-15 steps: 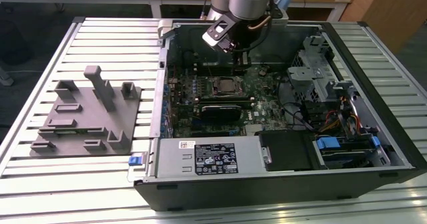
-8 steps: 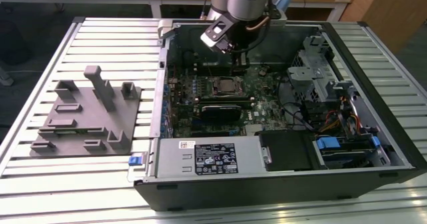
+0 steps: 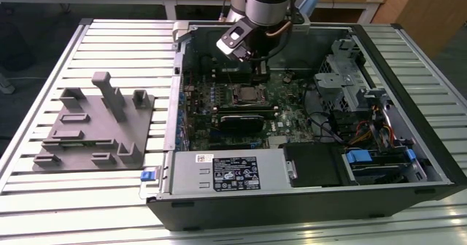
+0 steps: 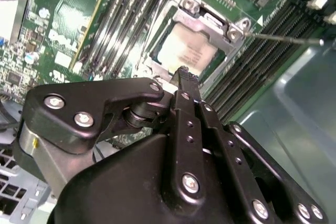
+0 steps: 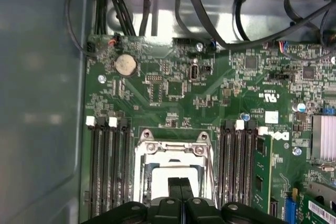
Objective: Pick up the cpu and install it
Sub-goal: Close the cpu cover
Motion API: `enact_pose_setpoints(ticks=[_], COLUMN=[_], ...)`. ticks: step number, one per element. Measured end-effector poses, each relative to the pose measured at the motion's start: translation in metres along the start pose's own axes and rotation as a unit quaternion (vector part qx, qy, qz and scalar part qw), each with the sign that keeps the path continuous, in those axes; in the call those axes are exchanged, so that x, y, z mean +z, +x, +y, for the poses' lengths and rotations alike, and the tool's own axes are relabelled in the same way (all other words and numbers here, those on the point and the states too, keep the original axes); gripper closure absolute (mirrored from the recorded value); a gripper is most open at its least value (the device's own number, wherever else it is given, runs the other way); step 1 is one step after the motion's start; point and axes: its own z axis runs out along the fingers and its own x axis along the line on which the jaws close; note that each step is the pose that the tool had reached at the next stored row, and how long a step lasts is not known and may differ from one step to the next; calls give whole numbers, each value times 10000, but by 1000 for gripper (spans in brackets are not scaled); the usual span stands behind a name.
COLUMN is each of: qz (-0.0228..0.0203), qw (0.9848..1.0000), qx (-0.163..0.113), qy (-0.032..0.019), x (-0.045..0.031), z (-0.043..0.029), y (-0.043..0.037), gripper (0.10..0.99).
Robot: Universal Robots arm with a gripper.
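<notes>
The cpu is a pale silvery square lying flat inside the metal-framed socket on the green motherboard. In the first wrist view part of the cpu shows within the socket frame. My gripper hovers just above the socket's edge, its two black fingers pressed together with nothing between them. In the exterior view the gripper reaches down into the open computer case, just behind the socket.
Memory slots flank the socket on both sides. A thin metal lever sticks out beside it. Cables run along the case wall. A grey fixture block sits on the table at the exterior view's left; a power supply and drive cage crowd the case.
</notes>
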Motion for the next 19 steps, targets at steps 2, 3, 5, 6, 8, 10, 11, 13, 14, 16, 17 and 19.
enact_pose_setpoints(ticks=[2, 3, 5, 6, 8, 10, 11, 13, 14, 16, 17, 19], qz=[0, 1, 1, 1, 0, 1, 1, 1, 1, 1, 1, 1], qw=[10000, 10000, 10000, 10000, 10000, 10000, 10000, 10000, 10000, 10000, 10000, 10000], qx=[-4, -9, -22, -29, -33, -32, -32, -32, -32, -33, -32, -32], qy=[0, -1, 0, -1, 0, 0, 0, 0, 0, 0, 0, 0], x=[30, 44, 73, 84, 99, 119, 131, 165, 184, 215, 228, 246], z=[-28, -46, -86, -121, -194, -230, -237, -252, -261, -273, -278, -282], y=[-23, -29, -31, -31, -30, -29, -28, -26, -25, -21, -18, -12], gripper=[980, 980, 980, 980, 980, 980, 980, 980, 980, 980, 980, 980])
